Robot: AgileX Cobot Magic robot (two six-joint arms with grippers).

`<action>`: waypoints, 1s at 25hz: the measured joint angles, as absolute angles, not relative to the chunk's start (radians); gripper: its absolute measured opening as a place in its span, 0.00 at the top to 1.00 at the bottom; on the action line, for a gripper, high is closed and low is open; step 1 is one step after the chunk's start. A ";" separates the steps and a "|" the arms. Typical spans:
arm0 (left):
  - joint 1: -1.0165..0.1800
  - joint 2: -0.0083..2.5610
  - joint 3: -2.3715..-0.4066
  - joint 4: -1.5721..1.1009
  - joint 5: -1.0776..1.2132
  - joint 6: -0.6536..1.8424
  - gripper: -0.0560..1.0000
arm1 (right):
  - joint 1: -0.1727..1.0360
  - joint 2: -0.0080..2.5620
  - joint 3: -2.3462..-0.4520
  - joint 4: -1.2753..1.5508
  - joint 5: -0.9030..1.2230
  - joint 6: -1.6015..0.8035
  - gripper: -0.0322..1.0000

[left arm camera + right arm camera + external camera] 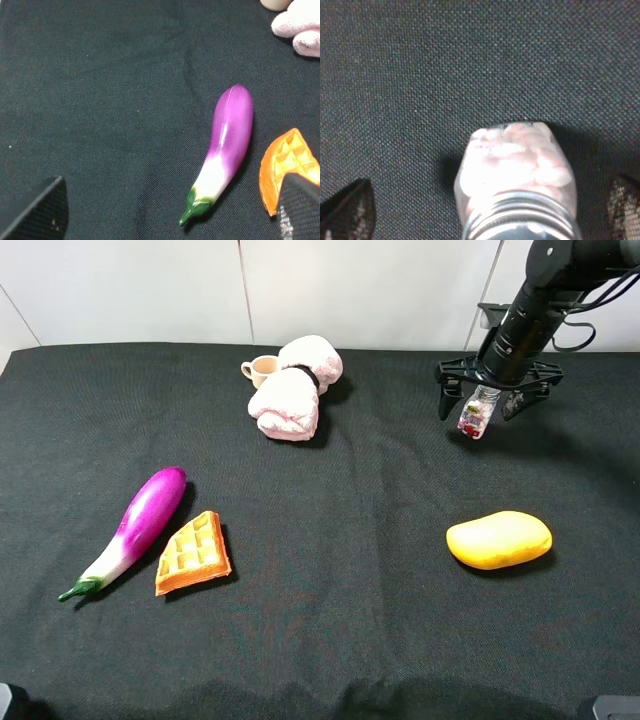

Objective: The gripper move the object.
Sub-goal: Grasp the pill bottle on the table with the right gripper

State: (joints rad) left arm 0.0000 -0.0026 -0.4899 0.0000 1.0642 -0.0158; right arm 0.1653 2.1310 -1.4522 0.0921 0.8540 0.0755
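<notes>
Eggplant, purple with white neck and green stem: laid at the near left of the counter, which is covered in black cloth. A waffle piece is set just beside it.

Mango, yellow: laid at the near right.

Beige cup and pink fluffy bundle: placed side by side at the far middle.

Jar, clear with pink-red contents and a silver cap: found at the far right, well apart from the mango and directly under the right gripper. The long axis is about plumb. The cap is uppermost and pointed at the wrist; the base is pointed down at the cloth. Whether the base is resting on the cloth cannot be told.

Right gripper: the jaws are spread wide to either side of the jar. In the wrist view the fingertips are seen well clear of the glass, and no grip is shown.

Left gripper: the jaws are spread wide with nothing held, high up and short of the eggplant.

Step in hand: the jar is bracketed but not clamped. This is judged to be a grasp about to be made.

Next move: the jaws are to be closed evenly on the body below the cap. Care must be taken, since a one-sided touch could topple the jar.
</notes>
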 joint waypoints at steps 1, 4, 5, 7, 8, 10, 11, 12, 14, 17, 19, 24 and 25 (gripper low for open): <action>0.000 -0.003 -0.490 0.000 1.064 -0.016 0.12 | 0.165 2.131 -1.452 0.091 0.854 0.075 0.30; 0.000 -0.003 -0.490 0.000 1.064 -0.016 0.12 | 0.165 2.132 -1.452 0.083 0.848 0.075 0.30; 0.000 -0.003 -0.490 0.000 1.064 -0.016 0.12 | 0.165 2.133 -1.452 0.082 0.843 0.075 0.30; 0.000 -0.003 -0.490 0.000 1.064 -0.016 0.12 | 0.165 2.136 -1.452 0.081 0.839 0.077 0.30; 0.000 -0.003 -0.490 0.000 1.064 -0.016 0.12 | 0.165 2.139 -1.452 0.080 0.837 0.077 0.30; 0.000 -0.003 -0.490 0.000 1.064 -0.016 0.12 | 0.165 2.139 -1.452 0.080 0.836 0.077 0.30; 0.000 -0.003 -0.490 0.000 1.064 -0.016 0.12 | 0.165 2.139 -1.452 0.079 0.836 0.079 0.30; 0.000 -0.003 -0.490 0.000 1.064 -0.016 0.12 | 0.165 2.139 -1.452 0.078 0.836 0.080 0.30; 0.000 -0.003 -0.490 0.000 1.064 -0.016 0.12 | 0.165 2.139 -1.452 0.077 0.836 0.080 0.30; 0.000 -0.003 -0.490 0.000 1.064 -0.016 0.12 | 0.165 2.139 -1.452 0.075 0.836 0.086 0.30; 0.000 -0.003 -0.490 0.000 1.064 -0.016 0.12 | 0.165 2.139 -1.452 0.069 0.836 0.094 0.30; 0.000 -0.003 -0.490 0.000 1.064 -0.016 0.12 | 0.165 2.140 -1.452 0.058 0.836 0.098 0.30; 0.000 -0.003 -0.490 0.000 1.064 -0.016 0.12 | 0.165 2.141 -1.452 0.058 0.836 0.098 0.30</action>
State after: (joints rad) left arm 0.0000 -0.0026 -0.4899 0.0000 1.0642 -0.0158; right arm 0.1653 2.1409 -1.4522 0.0577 0.8357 0.0985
